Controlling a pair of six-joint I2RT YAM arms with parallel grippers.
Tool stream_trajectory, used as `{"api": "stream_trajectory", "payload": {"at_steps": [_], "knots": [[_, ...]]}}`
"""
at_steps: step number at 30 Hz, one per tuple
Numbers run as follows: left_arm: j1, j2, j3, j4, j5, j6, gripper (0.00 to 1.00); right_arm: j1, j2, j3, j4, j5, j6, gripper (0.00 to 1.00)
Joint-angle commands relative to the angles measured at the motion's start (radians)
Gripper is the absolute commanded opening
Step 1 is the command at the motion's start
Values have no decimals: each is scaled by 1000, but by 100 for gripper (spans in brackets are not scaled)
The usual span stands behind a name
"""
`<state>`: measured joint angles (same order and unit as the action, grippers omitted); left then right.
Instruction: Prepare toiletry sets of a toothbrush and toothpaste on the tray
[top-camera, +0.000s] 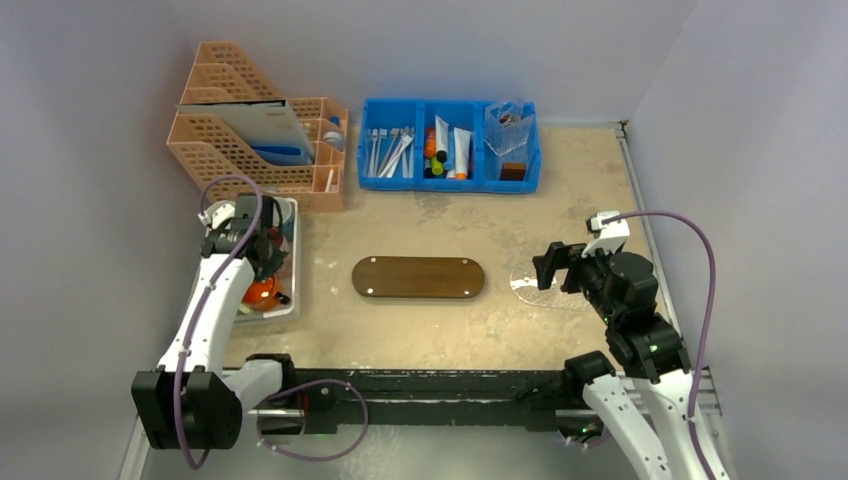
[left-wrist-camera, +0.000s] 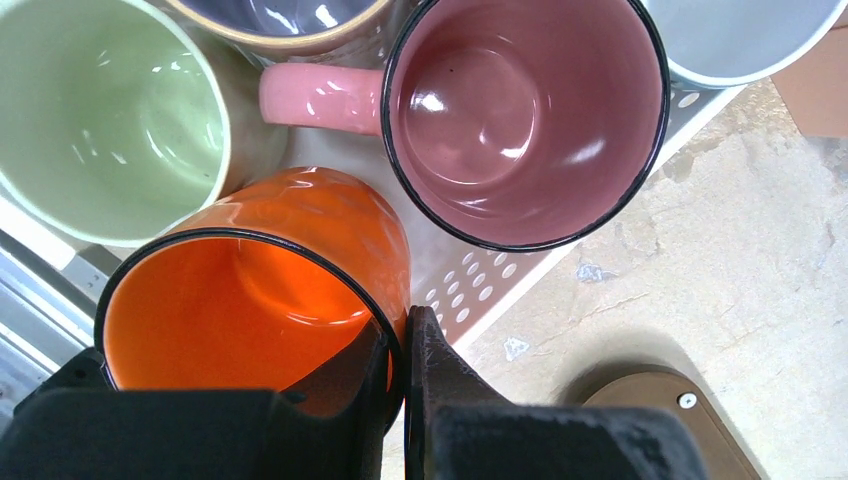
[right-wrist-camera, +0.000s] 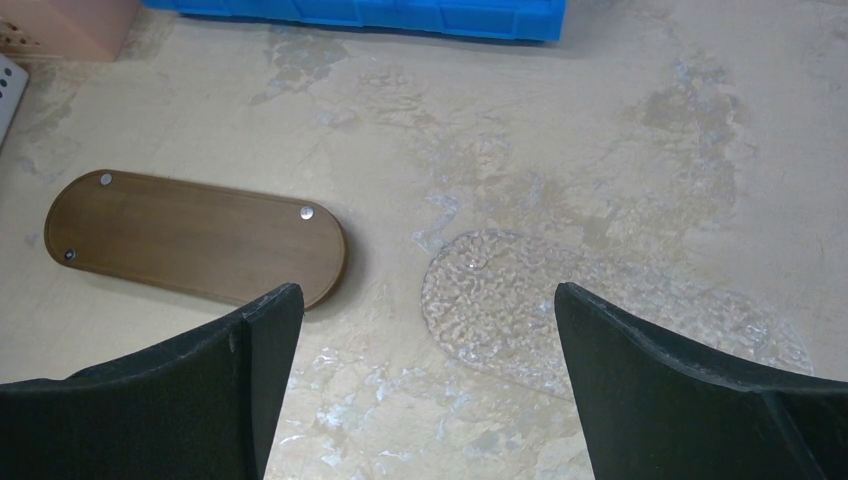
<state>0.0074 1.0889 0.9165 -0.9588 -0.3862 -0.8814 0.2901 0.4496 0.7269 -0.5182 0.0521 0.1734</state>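
Note:
The dark brown wooden tray lies bare at the table's middle, and it also shows in the right wrist view and at a corner of the left wrist view. White-handled toothbrushes and pale toothpaste tubes lie in the blue bin at the back. My left gripper is shut on the rim of an orange mug, one finger inside and one outside. My right gripper hangs open over a clear textured dish, right of the tray, holding nothing.
The orange mug is held tilted over a white perforated tray with a pink mug and a green mug close by. A clear textured dish lies under the right gripper. A peach file rack stands at the back left.

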Motion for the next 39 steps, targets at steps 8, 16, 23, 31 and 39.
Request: {"api": "stream_trajectory", "payload": {"at_steps": [8, 16, 23, 31, 39], "knots": [[14, -51, 159, -131, -79, 119, 0, 9, 4, -7, 28, -14, -18, 99], [14, -65, 233, -180, -22, 201, 0, 9, 3, -5, 25, -14, -18, 99], [13, -45, 309, -206, 83, 309, 0, 9, 3, -4, 23, -13, -19, 99], [13, -46, 392, -257, 216, 378, 0, 10, 3, -1, 20, -8, -20, 99], [13, -63, 383, -203, 424, 460, 0, 9, 5, 0, 18, -8, -20, 99]]}}
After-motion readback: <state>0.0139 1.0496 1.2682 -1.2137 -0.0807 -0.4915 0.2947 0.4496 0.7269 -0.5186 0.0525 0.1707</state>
